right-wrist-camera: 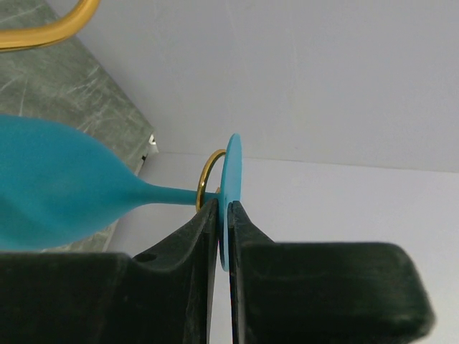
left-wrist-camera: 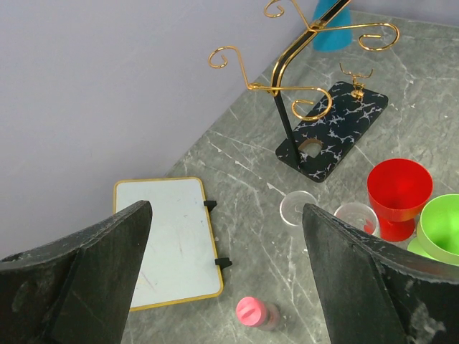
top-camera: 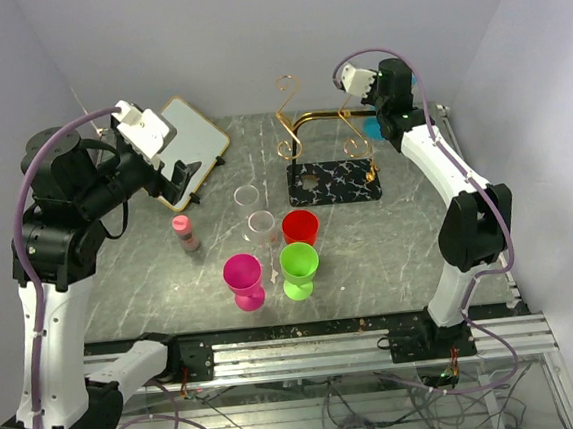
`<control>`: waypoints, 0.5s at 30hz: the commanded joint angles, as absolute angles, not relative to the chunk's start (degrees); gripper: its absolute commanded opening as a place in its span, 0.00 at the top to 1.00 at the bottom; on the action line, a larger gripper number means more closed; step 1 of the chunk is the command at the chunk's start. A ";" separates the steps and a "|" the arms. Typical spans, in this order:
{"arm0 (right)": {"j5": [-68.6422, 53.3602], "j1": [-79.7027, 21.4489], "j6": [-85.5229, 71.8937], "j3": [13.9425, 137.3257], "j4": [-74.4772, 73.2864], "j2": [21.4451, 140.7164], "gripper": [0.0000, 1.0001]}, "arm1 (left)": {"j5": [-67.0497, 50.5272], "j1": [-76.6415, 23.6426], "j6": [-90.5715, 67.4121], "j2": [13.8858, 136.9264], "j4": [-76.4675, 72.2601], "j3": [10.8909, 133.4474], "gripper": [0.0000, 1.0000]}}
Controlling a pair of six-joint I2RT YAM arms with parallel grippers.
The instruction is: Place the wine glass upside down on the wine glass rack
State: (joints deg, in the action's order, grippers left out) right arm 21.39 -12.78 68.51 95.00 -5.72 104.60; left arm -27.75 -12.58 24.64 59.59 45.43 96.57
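The wine glass (right-wrist-camera: 64, 190) is turquoise. My right gripper (right-wrist-camera: 223, 208) is shut on its flat foot disc and holds it upside down, stem upright, bowl hanging down. The stem passes a gold scroll ring (right-wrist-camera: 206, 175) of the wine glass rack. In the top view the rack (top-camera: 311, 122) stands at the back middle on its black veined base (top-camera: 334, 182), and the glass (top-camera: 371, 127) shows just behind the rack's right arm, below my right gripper (top-camera: 389, 105). My left gripper (left-wrist-camera: 226, 215) is open and empty, high over the table's left side.
A white gold-edged board (top-camera: 192, 142) lies at the back left. A pink-capped bottle (top-camera: 185, 233), two clear glasses (top-camera: 247, 195) (top-camera: 262, 223), and a red (top-camera: 300, 226), a green (top-camera: 299, 264) and a magenta (top-camera: 243, 276) cup stand in front of the rack.
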 commanded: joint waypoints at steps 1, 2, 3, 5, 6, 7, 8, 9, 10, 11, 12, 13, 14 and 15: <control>21.32 -13.10 66.84 94.90 -7.12 102.40 0.90 | -28.48 -12.13 25.16 58.84 45.18 96.17 0.04; 21.29 -13.13 66.69 94.80 -7.23 102.39 0.90 | -28.52 -12.13 25.19 58.80 45.18 96.16 0.04; 21.34 -13.11 66.55 94.61 -7.35 102.38 0.90 | -28.58 -12.13 25.14 58.80 45.18 96.09 0.04; 21.11 -13.12 66.38 94.27 -7.45 102.31 0.91 | -28.65 -12.13 25.27 58.66 45.26 96.00 0.04; 21.15 -13.15 66.35 94.14 -7.49 102.30 0.90 | -28.59 -12.13 25.30 58.66 45.26 95.98 0.03; 21.18 -13.17 66.21 94.03 -7.66 102.30 0.89 | -28.58 -12.13 25.23 58.63 45.26 95.91 0.03; 21.12 -13.13 65.86 94.10 -7.91 102.35 0.88 | -28.64 -12.13 25.30 58.56 45.26 95.85 0.04; 21.02 -13.10 65.46 94.10 -8.22 102.31 0.87 | -28.62 -12.13 25.23 58.54 45.22 95.76 0.03; 20.59 -13.11 65.15 94.35 -8.71 102.27 0.86 | -28.53 -12.13 25.23 58.49 45.26 95.60 0.03; 20.24 -13.15 64.73 94.48 -9.13 102.18 0.85 | -28.49 -12.13 25.30 58.45 45.26 95.48 0.04; 19.92 -13.10 64.28 94.64 -9.59 102.07 0.84 | -28.41 -12.13 25.42 58.37 45.34 95.31 0.03; 19.49 -13.16 63.81 94.77 -10.04 101.92 0.83 | -28.27 -12.13 25.58 58.36 45.35 95.16 0.03; 19.06 -13.15 63.35 94.94 -10.52 101.81 0.82 | -28.24 -12.13 25.58 58.29 45.31 94.98 0.04; 18.61 -13.18 62.76 95.28 -11.07 101.72 0.80 | -28.19 -12.13 25.76 58.27 45.35 94.82 0.03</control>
